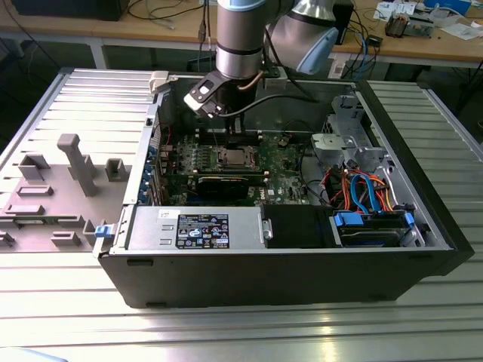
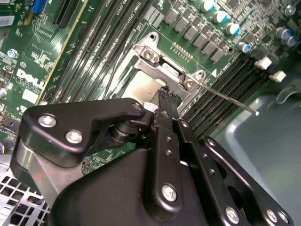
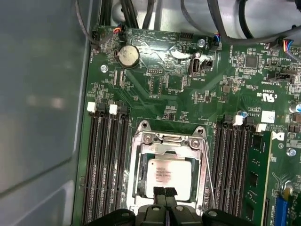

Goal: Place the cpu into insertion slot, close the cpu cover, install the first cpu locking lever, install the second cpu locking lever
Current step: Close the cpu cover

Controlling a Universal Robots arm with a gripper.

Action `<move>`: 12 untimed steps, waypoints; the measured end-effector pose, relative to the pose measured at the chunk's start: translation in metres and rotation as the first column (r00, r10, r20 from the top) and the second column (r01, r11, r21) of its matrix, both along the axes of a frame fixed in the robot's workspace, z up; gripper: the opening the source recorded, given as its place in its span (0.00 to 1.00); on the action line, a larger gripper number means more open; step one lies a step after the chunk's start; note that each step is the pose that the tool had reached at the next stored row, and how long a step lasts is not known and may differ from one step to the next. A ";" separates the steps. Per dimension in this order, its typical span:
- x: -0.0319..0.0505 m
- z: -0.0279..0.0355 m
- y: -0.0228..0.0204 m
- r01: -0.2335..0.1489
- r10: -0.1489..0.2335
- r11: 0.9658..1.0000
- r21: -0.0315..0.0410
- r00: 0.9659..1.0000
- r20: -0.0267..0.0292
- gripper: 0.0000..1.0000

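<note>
Exterior view, centre: small grey-silver square cpu framed by silvery metal cpu cover; black gripper above, jaws closed, empty.

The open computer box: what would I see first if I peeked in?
The big grey robot arm reaching down into the open computer box catches the eye first. In the first wrist view, its black claw, with fingers pressed together, is right at the edge of a shiny square chip. The chip sits inside a silver metal frame on the green board.
</note>
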State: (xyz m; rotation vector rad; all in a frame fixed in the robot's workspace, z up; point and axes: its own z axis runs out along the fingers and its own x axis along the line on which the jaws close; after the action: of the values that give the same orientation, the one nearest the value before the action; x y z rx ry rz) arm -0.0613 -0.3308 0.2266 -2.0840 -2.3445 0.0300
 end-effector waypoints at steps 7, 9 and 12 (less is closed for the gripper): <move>-0.0059 -0.0007 -0.0003 -0.007 0.007 1.000 0.000 1.000 0.000 0.11; -0.0095 -0.0014 -0.0003 -0.007 0.007 1.000 0.000 1.000 0.000 0.11; -0.0146 -0.0061 -0.0003 -0.009 0.009 1.000 0.000 1.000 0.000 0.11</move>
State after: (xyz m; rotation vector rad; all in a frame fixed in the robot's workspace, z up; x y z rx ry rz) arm -0.0760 -0.3310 0.2205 -2.0735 -2.3540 0.0301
